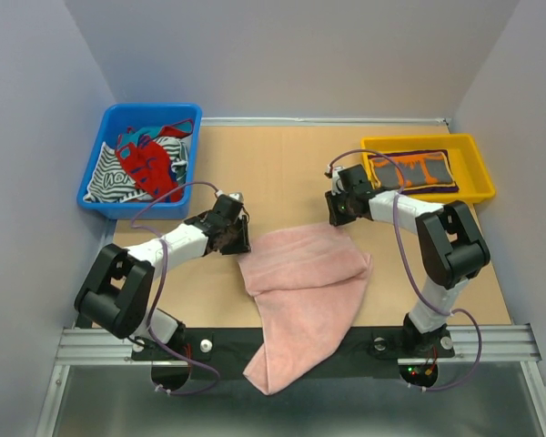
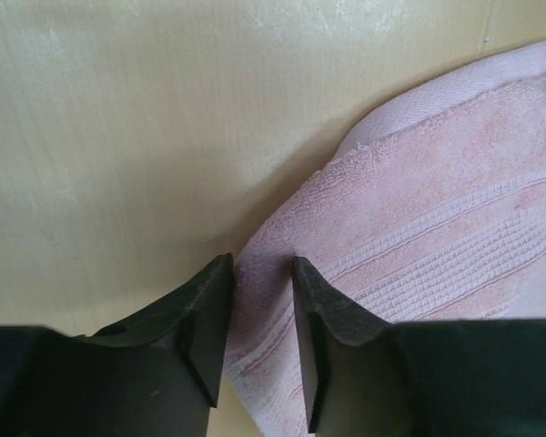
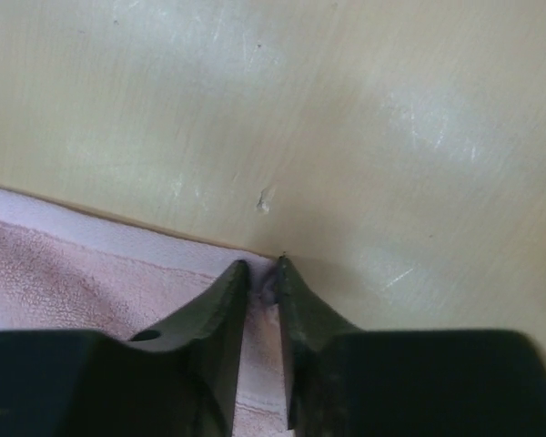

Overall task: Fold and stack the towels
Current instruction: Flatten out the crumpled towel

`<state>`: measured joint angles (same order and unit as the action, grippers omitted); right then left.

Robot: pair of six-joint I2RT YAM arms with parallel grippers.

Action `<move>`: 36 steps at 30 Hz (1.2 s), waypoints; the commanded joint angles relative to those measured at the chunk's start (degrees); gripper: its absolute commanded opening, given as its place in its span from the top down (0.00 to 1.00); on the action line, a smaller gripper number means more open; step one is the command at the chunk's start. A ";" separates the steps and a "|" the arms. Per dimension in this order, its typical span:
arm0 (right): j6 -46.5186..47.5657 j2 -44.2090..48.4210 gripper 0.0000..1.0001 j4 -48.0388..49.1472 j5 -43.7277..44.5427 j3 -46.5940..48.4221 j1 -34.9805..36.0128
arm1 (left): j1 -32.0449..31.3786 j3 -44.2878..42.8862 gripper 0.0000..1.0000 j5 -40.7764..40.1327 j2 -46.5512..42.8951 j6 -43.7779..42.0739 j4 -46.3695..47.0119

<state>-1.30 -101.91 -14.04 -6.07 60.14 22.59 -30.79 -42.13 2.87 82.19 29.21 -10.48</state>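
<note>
The pale pink towel (image 1: 305, 273) lay at the centre of the counter (image 1: 282, 164), partly doubled over, with a tail trailing past the counter's edge at 6 o'clock. The right end effector (image 3: 262, 273) was pressed almost together on the towel's 1 o'clock corner, a sliver of pink cloth pinched at its tips. The left end effector (image 2: 262, 273) stood at the 10 o'clock corner with its fingers narrowly parted and the hem lying in the gap; whether it bore on the cloth could not be established. Judgement: the fold was in hand and incomplete. To do it well, both corners should be secured before any lift, then raised level and together, so that the hanging tail is drawn onto the counter and the edges meet squarely. An uneven pull would likely skew the fold. Containers: the yellow bin (image 1: 473, 168) at 2 o'clock held a folded grey-and-orange towel (image 1: 409, 171) with dark purple cloth (image 1: 419, 154) showing at its margin. The blue bin (image 1: 136, 208) at 10 o'clock held jumbled cloths (image 1: 146, 164) in red, teal and stripes, unfolded.
</note>
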 commanded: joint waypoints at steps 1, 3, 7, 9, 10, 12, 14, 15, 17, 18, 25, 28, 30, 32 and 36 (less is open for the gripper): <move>-0.20 -0.05 0.87 -2.83 0.97 -2.22 0.70 | -0.41 -0.85 0.66 -1.82 -0.02 -0.74 -0.33; 0.24 0.39 1.00 -2.92 1.67 -0.99 0.79 | -0.41 -1.64 0.76 -2.35 0.16 -1.09 -0.85; 0.77 1.27 1.00 -3.01 4.56 3.39 0.70 | -0.42 -9.36 0.96 -11.98 0.95 -3.63 -6.11; 0.86 2.15 0.99 -3.01 5.79 5.59 0.70 | -0.33 -12.87 0.97 -16.54 0.60 -4.51 -7.87; 0.77 2.59 1.00 -2.92 7.80 8.13 0.70 | -0.59 -16.72 0.98 -19.20 0.51 -4.86 -10.06; 0.77 3.20 1.00 -2.92 8.96 10.69 0.70 | -1.47 -20.17 0.98 -27.89 0.16 -5.04 -12.10; 0.77 4.17 1.00 -2.40 10.36 13.23 0.70 | -4.35 -22.98 0.91 -34.13 -0.45 -5.22 -13.77; 0.77 4.35 0.99 -2.22 10.46 13.68 0.70 | -5.68 -23.17 0.84 -34.95 -0.63 -5.13 -14.04; 0.77 4.87 0.99 -1.69 9.76 13.87 0.70 | -9.44 -21.52 0.75 -34.78 -0.81 -2.69 -15.09; 0.77 5.05 0.99 -1.60 9.23 13.52 0.79 | -10.77 -20.29 0.74 -33.82 -0.72 -1.19 -15.18; 0.60 7.16 1.00 -0.37 6.42 7.19 0.70 | -12.98 -4.37 0.22 -24.50 -5.79 8.22 -9.30; 0.77 7.95 0.99 0.07 6.42 5.43 0.70 | -12.11 -3.22 0.16 -23.36 -10.64 8.32 -6.31; 0.77 8.22 0.99 0.33 6.42 4.99 0.70 | -8.69 -4.71 0.16 -20.82 -12.76 6.48 -4.47; 0.77 8.13 0.99 0.59 6.42 4.81 0.70 | -4.12 -6.73 0.16 -17.40 -11.80 3.15 -2.36; 0.77 7.95 1.00 0.77 4.49 4.72 0.70 | 0.10 -12.26 0.19 -12.21 -5.57 -1.61 -0.68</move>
<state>-1.21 -96.03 -15.77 0.56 64.75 22.96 -33.76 -49.04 -15.68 71.85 32.84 -15.27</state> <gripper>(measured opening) 0.037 0.831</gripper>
